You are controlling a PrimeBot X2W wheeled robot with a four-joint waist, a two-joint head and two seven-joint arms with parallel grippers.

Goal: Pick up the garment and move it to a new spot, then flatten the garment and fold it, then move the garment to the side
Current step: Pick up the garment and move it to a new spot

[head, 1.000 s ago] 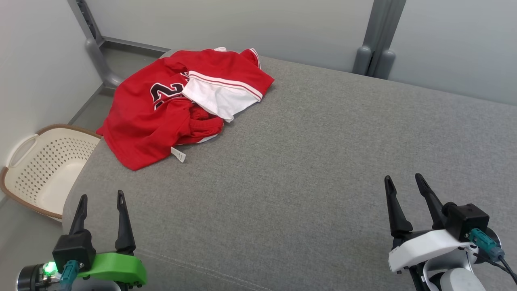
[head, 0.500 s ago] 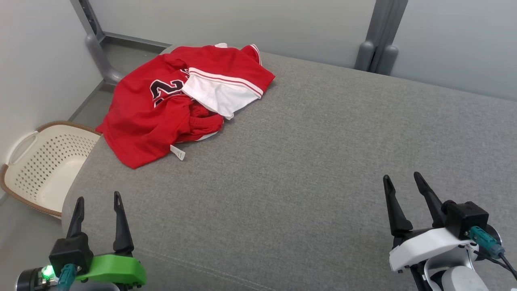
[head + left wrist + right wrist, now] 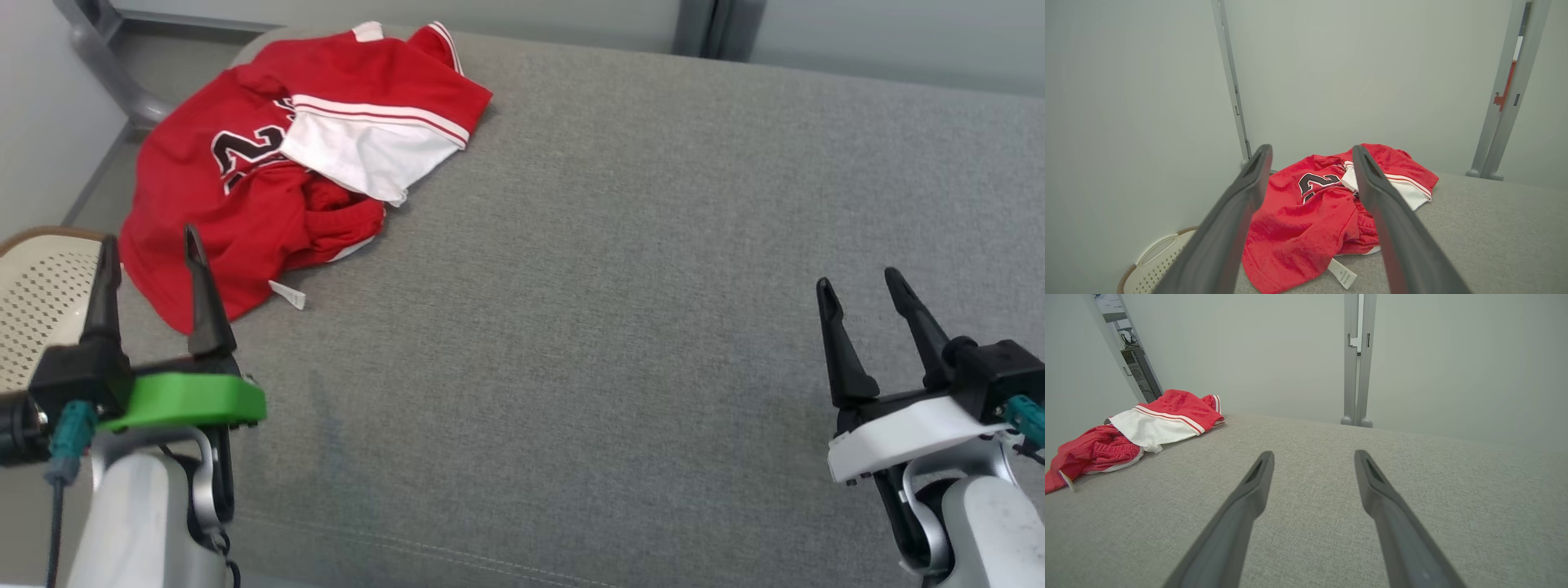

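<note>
Arms: both low at the near edge, well apart, fingers pointing away over the surface.
Left gripper (image 3: 148,237): green collar, jaws spread wide, nothing between them, lined up on the garment's near hem.
Right gripper (image 3: 857,278): white collar, jaws released too, empty, over bare cloth far from the garment.
Garment: red mesh jersey (image 3: 245,204) with black number, white lining and striped trim, crumpled at the far left corner; small white tag (image 3: 287,295) poking out nearside.
Left wrist view: jersey framed between the fingers, number showing; cream perforated plastic basket with brown rim (image 3: 1155,257) down at the lower left.
Right wrist view: jersey side-on at far left; twin grey metal post (image 3: 1357,375) dead ahead.
Surface: grey woven fabric top (image 3: 612,286), seam along the near edge.
Room: pale grey wall panels (image 3: 1147,81) close around.
</note>
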